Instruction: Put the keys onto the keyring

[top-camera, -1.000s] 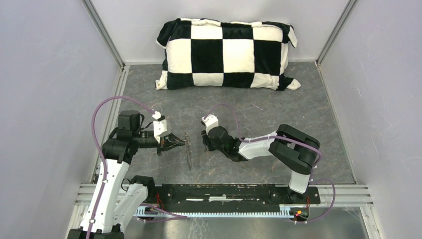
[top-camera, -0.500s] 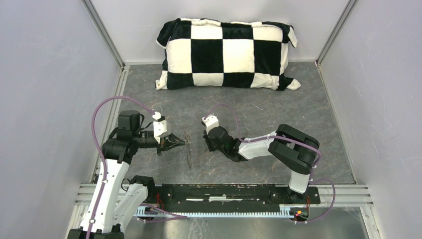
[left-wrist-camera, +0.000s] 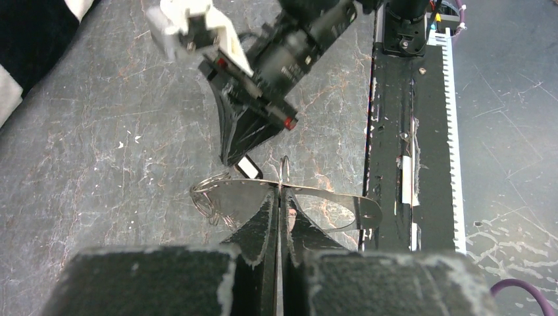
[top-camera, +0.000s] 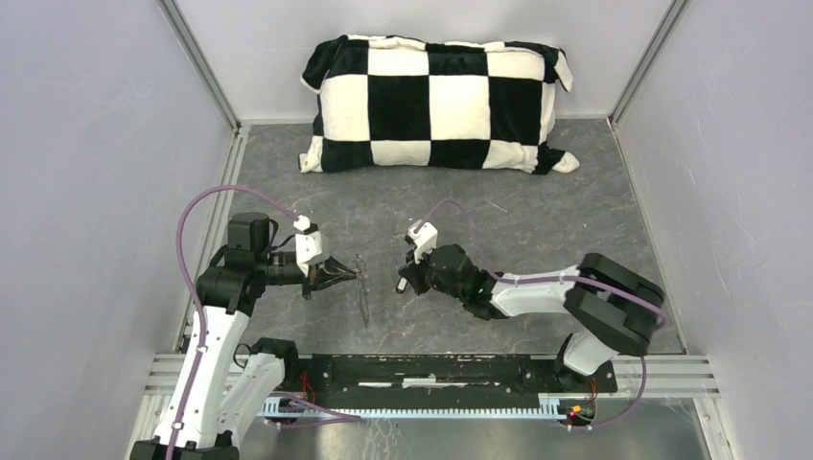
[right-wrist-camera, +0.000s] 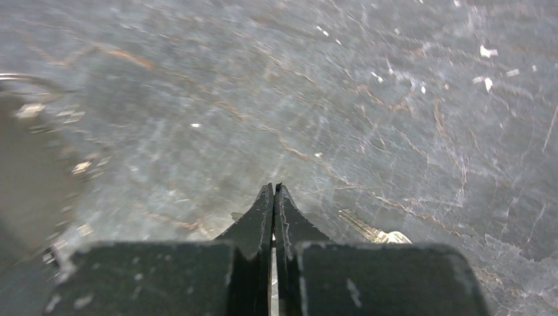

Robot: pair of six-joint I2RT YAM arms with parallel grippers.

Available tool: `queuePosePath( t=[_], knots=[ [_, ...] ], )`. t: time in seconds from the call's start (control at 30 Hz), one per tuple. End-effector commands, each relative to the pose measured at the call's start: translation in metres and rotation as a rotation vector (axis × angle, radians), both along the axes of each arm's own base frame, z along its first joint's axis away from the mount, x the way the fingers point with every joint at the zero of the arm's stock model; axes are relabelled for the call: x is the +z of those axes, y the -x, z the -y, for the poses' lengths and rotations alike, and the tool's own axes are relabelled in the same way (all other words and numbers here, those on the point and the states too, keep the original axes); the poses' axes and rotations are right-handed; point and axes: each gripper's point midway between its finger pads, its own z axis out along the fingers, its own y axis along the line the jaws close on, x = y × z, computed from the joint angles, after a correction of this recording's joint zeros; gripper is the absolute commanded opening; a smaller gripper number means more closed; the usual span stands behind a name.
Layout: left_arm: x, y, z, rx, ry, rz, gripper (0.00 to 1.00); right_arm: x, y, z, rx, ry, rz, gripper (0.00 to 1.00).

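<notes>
Right hand (right-wrist-camera: 274,191) just clenched, facing the keyring (top-camera: 362,292) gripped in my left hand (left-wrist-camera: 281,201); a key (right-wrist-camera: 374,233) shows just right of the clenched fingertips (right-wrist-camera: 263,205), so I cannot confirm a pickup.

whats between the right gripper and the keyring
A small black key tag with a white face, right at the right gripper tip and just short of the keyring. Around it is bare table. The left wrist view shows this.

even soft overhead light, faint shadows, right wrist view blurred beyond its dark fingers (right-wrist-camera: 256,220)
</notes>
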Motion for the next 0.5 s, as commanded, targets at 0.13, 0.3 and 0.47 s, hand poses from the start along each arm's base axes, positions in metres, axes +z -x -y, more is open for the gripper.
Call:
queuePosePath(
  t=[0.13,0.3,0.47],
  knots=[
    [0.011,0.000,-0.001,0.010,0.007,0.032,0.02,0.095,0.065,-0.017,0.444,-0.209,0.105,0.00],
    [0.007,-0.006,-0.007,0.075,-0.031,0.018,0.02,0.147,0.103,-0.011,0.631,-0.313,0.176,0.00],
    [0.005,-0.007,-0.010,0.116,-0.042,0.007,0.02,0.183,0.119,-0.019,0.754,-0.362,0.200,0.00]
  ],
)
